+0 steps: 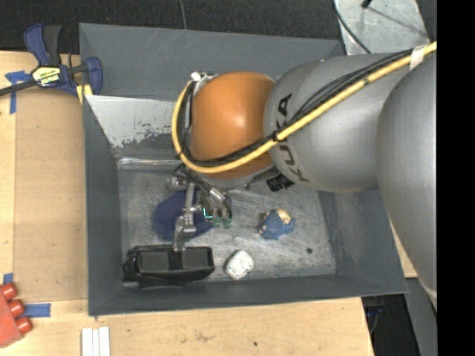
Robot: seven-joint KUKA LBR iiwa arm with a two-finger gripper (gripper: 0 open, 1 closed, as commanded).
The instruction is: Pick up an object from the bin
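Gripper (194,221), open or shut I can't tell, sits low at the dark blue rounded thing (167,215) left of middle in the bin (100,221), and should close centred on it, clear of the black case (167,264).

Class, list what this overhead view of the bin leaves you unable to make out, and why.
1. Camera view: the gripper covers the right side of the dark blue rounded thing; shape unclear.
2. Camera view: the arm's orange cover hides the back floor of the grey metal bin.
3. Camera view: small blue-and-tan lump, too small to identify.
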